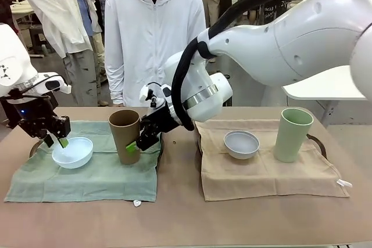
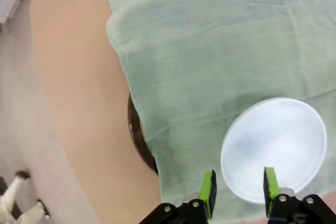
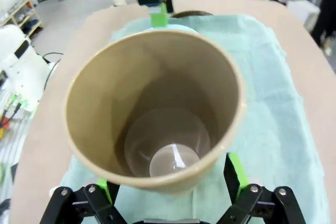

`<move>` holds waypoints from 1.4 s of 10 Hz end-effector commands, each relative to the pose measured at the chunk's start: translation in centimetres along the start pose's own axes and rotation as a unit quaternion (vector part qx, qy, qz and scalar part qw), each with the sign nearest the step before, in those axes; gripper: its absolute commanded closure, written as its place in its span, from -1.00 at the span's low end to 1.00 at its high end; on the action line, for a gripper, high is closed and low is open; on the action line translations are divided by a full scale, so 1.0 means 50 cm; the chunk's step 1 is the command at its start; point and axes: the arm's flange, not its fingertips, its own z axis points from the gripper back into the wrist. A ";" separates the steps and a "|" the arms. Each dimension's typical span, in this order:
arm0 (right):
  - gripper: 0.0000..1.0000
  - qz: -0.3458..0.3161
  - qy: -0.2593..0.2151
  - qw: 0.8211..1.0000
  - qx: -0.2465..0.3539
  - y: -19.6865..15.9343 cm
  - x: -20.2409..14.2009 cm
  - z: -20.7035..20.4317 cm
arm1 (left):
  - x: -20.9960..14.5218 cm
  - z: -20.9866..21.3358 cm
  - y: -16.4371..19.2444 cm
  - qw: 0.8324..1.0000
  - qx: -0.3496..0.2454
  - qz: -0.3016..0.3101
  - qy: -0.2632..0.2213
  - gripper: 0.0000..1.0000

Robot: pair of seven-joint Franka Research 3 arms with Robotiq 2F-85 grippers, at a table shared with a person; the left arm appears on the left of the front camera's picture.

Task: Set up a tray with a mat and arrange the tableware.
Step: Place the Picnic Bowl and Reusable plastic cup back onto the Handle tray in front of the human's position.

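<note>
A pale blue bowl [image 1: 72,152] [image 2: 273,148] rests on the green mat [image 1: 104,178] [image 2: 210,51], which covers a dark tray [image 2: 137,140]. My left gripper [image 1: 56,140] [image 2: 239,190] hangs open over the bowl's left rim, one finger on each side of it. A tan-brown tumbler [image 1: 124,135] [image 3: 157,108] stands upright on the same mat. My right gripper [image 1: 131,143] [image 3: 169,179] reaches across and stands open around the tumbler's lower part. On the beige mat [image 1: 267,175] to the right sit a greyish white bowl [image 1: 241,143] and a light green tumbler [image 1: 293,133].
A person in a white hooded top [image 1: 154,33] stands at the far side of the table. The right arm's big white link [image 1: 290,39] spans above the right mat. A dark tray rim [image 1: 317,140] peeks out beyond the beige mat. Bare tabletop [image 1: 186,225] runs along the front.
</note>
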 end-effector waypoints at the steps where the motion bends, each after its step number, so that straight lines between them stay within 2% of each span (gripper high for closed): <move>1: -1.00 -0.070 0.075 0.995 -0.008 0.031 0.033 0.076 | -0.028 0.045 0.016 1.000 0.015 -0.004 0.005 -0.30; 3: -1.00 -0.176 0.153 0.972 -0.003 0.056 0.078 0.151 | -0.055 0.106 0.019 0.999 0.030 -0.028 0.006 -0.66; 5: -1.00 -0.277 0.203 0.939 -0.007 0.073 0.142 0.214 | -0.079 0.178 -0.010 0.996 0.034 -0.080 -0.016 -0.66; 7: -1.00 -0.366 0.234 0.900 -0.041 0.095 0.225 0.286 | -0.096 0.268 -0.055 0.992 0.057 -0.111 -0.032 -0.66; 9: -1.00 -0.390 0.286 0.871 -0.091 0.134 0.296 0.339 | -0.097 0.344 -0.090 0.993 0.067 -0.091 -0.037 -0.66; 11: -1.00 -0.403 0.372 0.823 -0.150 0.175 0.345 0.370 | -0.090 0.398 -0.110 0.996 0.071 -0.053 -0.030 -0.66; 12: -1.00 -0.393 0.284 0.868 -0.109 0.159 0.305 0.365 | -0.109 0.362 -0.097 0.993 0.056 -0.096 -0.042 -0.66; 14: -1.00 -0.393 0.284 0.868 -0.109 0.159 0.305 0.365 | -0.109 0.362 -0.097 0.993 0.056 -0.096 -0.042 -0.66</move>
